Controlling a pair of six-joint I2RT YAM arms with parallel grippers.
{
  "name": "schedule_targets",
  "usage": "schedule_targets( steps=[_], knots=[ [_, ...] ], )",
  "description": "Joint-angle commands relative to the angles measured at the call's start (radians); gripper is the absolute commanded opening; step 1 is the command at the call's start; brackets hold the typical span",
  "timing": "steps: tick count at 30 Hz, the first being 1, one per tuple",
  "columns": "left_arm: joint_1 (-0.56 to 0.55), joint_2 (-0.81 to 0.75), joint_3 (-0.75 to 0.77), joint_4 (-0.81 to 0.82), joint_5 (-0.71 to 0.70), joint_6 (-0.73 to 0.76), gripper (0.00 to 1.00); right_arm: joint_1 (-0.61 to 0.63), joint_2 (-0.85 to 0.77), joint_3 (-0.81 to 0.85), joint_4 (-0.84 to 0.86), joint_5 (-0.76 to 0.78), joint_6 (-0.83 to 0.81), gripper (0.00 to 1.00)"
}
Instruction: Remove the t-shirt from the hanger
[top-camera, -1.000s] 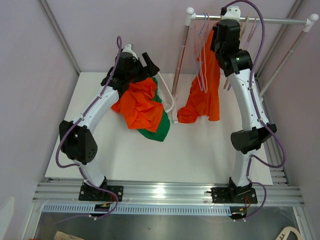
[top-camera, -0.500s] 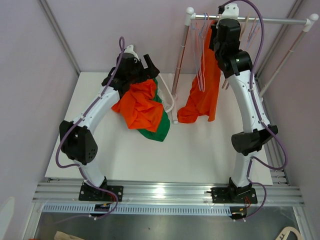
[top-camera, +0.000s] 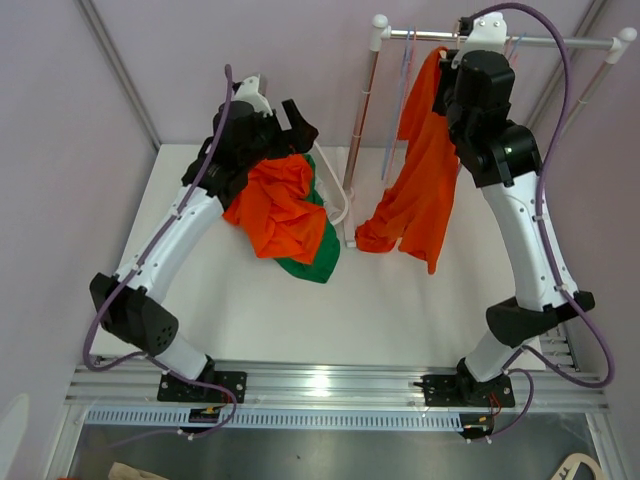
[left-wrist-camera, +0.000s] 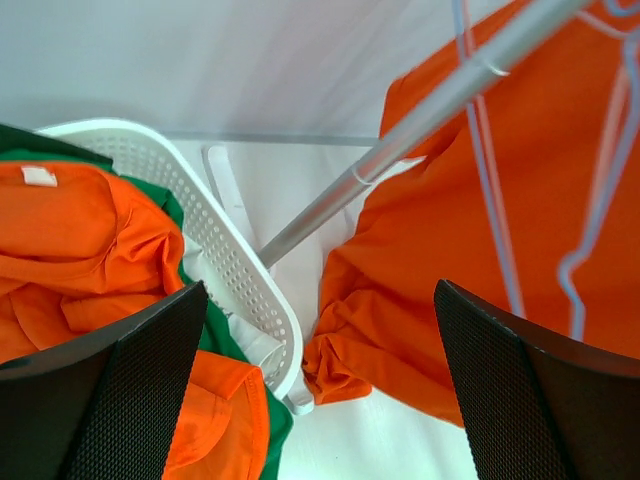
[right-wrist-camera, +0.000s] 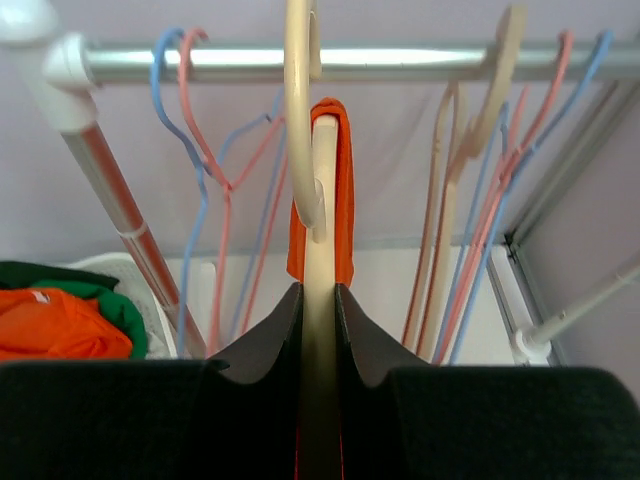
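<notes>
An orange t-shirt (top-camera: 420, 170) hangs on a cream hanger (right-wrist-camera: 318, 200) by the rack's rail (top-camera: 540, 41). Its lower end bunches on the table. My right gripper (right-wrist-camera: 318, 300) is shut on the hanger's neck, just under the hook, with orange cloth (right-wrist-camera: 344, 190) showing behind it. In the top view it sits high at the rail (top-camera: 470, 62). I cannot tell whether the hook rests on the rail. My left gripper (top-camera: 298, 122) is open and empty above the basket. In its wrist view (left-wrist-camera: 320, 330) the t-shirt (left-wrist-camera: 480, 240) lies ahead to the right.
A white perforated basket (left-wrist-camera: 225, 260) holds orange and green clothes (top-camera: 285, 215) left of the rack. Several empty pink, blue and cream hangers (right-wrist-camera: 225, 180) hang on the rail (right-wrist-camera: 400, 62). The rack's upright pole (top-camera: 358, 140) stands between basket and t-shirt.
My right arm has risen and moved right, carrying the hanger and t-shirt higher along the rail. My left arm has lifted slightly and stays open.
</notes>
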Motion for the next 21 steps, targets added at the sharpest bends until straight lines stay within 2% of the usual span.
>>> schedule_targets(
  steps=[1,6,11,18,20,21],
  knots=[
    [-0.039,-0.105,-0.036,0.052,-0.015,0.059,0.99,0.007,-0.102,-0.105,-0.003,0.028,0.055,0.00],
    [-0.093,-0.205,-0.131,0.089,-0.023,0.089,1.00,0.021,-0.258,-0.294,-0.005,0.007,0.115,0.00],
    [-0.185,-0.317,-0.220,0.121,-0.058,0.108,0.99,0.030,-0.365,-0.387,-0.062,-0.030,0.187,0.00],
    [-0.430,-0.441,-0.462,0.299,-0.161,0.234,1.00,0.053,-0.543,-0.622,0.018,-0.018,0.334,0.00],
    [-0.553,-0.479,-0.553,0.354,-0.246,0.286,0.99,0.056,-0.572,-0.665,0.017,-0.015,0.382,0.00],
    [-0.655,-0.493,-0.578,0.408,-0.276,0.309,1.00,0.055,-0.575,-0.676,0.017,-0.012,0.391,0.00]
  ],
)
